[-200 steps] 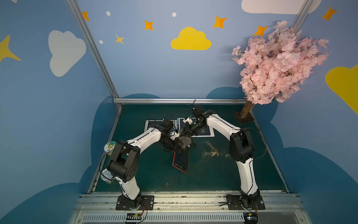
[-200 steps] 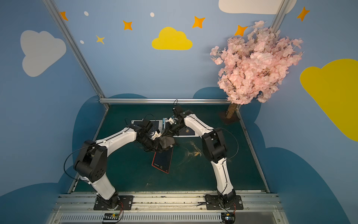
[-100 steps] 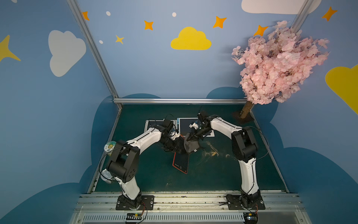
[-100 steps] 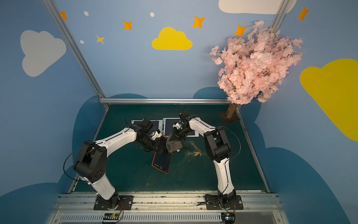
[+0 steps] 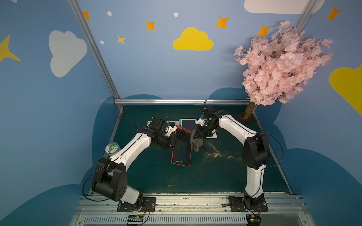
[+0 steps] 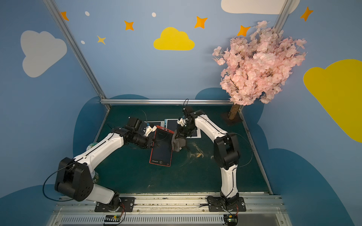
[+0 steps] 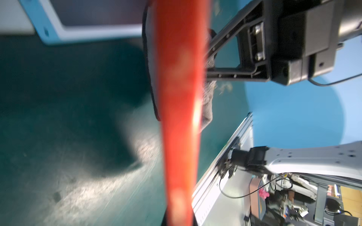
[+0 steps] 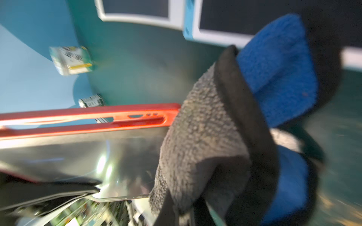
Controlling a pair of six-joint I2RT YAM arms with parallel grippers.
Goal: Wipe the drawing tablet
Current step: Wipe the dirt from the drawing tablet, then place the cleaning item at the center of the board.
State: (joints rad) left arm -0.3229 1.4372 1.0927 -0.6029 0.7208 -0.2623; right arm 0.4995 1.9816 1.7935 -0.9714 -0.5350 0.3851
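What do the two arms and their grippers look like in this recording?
The left arm and right arm have white shells, bulky black joints and thin looping black cables. The left gripper and right gripper are black, with angular fingers.

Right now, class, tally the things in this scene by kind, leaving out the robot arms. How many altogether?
Tablets: 3 (one red tablet, two white tablets)
Cloth: 1
Round tubs: 2
Blossom tree: 1
Total: 7
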